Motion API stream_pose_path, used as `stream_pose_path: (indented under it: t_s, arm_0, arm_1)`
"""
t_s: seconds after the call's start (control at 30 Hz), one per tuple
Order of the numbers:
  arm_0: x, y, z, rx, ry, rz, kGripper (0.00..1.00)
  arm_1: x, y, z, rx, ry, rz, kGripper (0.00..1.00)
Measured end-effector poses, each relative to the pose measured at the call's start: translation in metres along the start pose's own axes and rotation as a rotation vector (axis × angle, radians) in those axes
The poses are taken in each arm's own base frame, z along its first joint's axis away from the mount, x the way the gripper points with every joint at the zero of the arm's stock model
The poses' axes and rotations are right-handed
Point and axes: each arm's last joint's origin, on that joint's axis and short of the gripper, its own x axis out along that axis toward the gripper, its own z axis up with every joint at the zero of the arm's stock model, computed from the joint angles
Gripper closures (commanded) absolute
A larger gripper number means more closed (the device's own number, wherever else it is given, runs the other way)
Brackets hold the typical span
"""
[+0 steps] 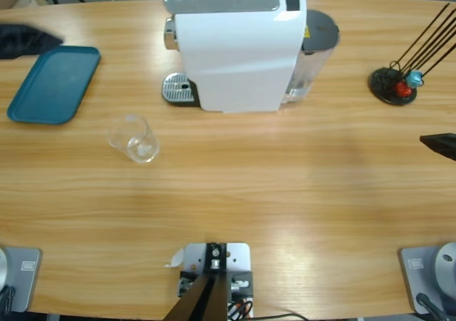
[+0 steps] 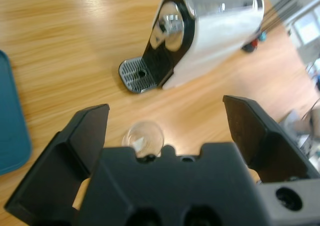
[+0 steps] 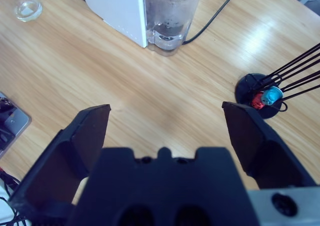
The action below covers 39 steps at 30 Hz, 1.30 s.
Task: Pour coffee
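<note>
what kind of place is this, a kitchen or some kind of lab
Probably a robot test lab, not a kitchen: a white coffee machine, an empty glass tumbler and a teal tray are laid out on a long wooden table, with open gripper jaws watching.

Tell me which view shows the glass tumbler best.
The high view: the glass tumbler stands whole and unobstructed on the table. In the left wrist view the left pincer body hides its base. The right wrist view clips it at the top-left corner.
</note>
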Motion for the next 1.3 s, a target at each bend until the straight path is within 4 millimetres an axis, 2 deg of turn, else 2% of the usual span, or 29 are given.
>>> stream_pose_path:
  t_s: [0.27,0.37,0.43,0.47,0.93,0.97,1.03,1.07,1.3]
  arm_0:
    - [0.054,0.008,0.054,-0.292,-0.036,-0.061,0.059]
    - [0.075,0.007,0.074,-0.373,-0.028,-0.082,0.078]
    - [0.088,0.008,0.082,-0.405,-0.009,-0.094,0.137]
    - [0.094,0.008,0.083,-0.415,0.002,-0.096,0.161]
    - [0.138,0.015,0.076,-0.527,0.18,-0.175,0.165]
    - [0.141,0.016,0.075,-0.53,0.189,-0.175,0.194]
    - [0.145,0.017,0.075,-0.532,0.194,-0.176,0.433]
    - [0.146,0.016,0.076,-0.53,0.192,-0.179,0.508]
    - [0.144,0.01,0.089,-0.507,0.163,-0.239,0.51]
  arm_1:
    - [0.0,0.0,0.0,0.0,0.0,0.0,0.0]
    - [0.0,0.0,0.0,0.0,0.0,0.0,0.0]
    - [0.0,0.0,0.0,0.0,0.001,0.0,0.0]
    - [0.0,0.0,0.0,0.0,0.001,0.0,0.0]
    - [0.0,0.0,0.0,0.0,0.002,0.0,0.0]
    - [0.0,0.0,0.0,0.0,0.002,0.0,0.0]
    - [0.0,0.0,0.0,0.0,0.002,0.0,0.0]
    - [0.0,0.0,0.0,0.0,0.002,0.0,0.0]
    - [0.001,0.0,0.0,0.0,0.003,0.0,0.0]
